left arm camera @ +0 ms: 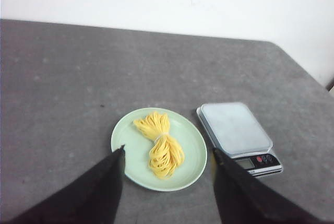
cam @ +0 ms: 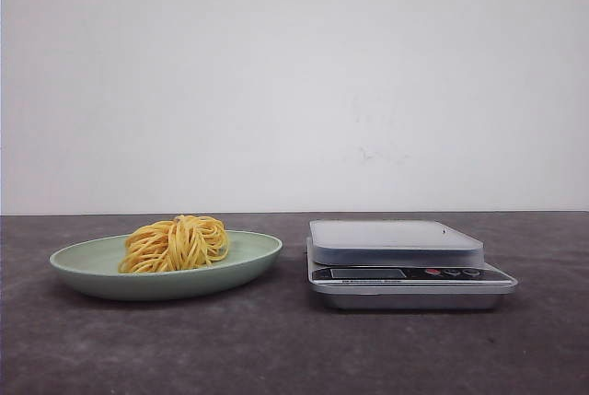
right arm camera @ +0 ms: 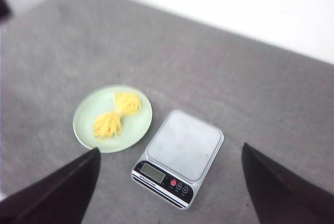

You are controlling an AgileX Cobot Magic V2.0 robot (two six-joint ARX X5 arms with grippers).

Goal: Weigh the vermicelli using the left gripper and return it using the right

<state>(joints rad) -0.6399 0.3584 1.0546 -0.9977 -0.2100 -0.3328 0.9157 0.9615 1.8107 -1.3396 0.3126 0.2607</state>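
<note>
Since nothing's weighed yet, the vermicelli (cam: 175, 243) sits on the plate (cam: 78, 261) left of the scale (cam: 405, 261), the right gripper spread wide above, the left part open.

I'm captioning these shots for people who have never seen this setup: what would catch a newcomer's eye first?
Probably the vermicelli, a bright yellow nest lying on a pale green plate at the left of the dark grey table. Next, the silver kitchen scale just right of the plate, its platform bare. Both grippers, left gripper and right gripper, hang well above these things.
</note>
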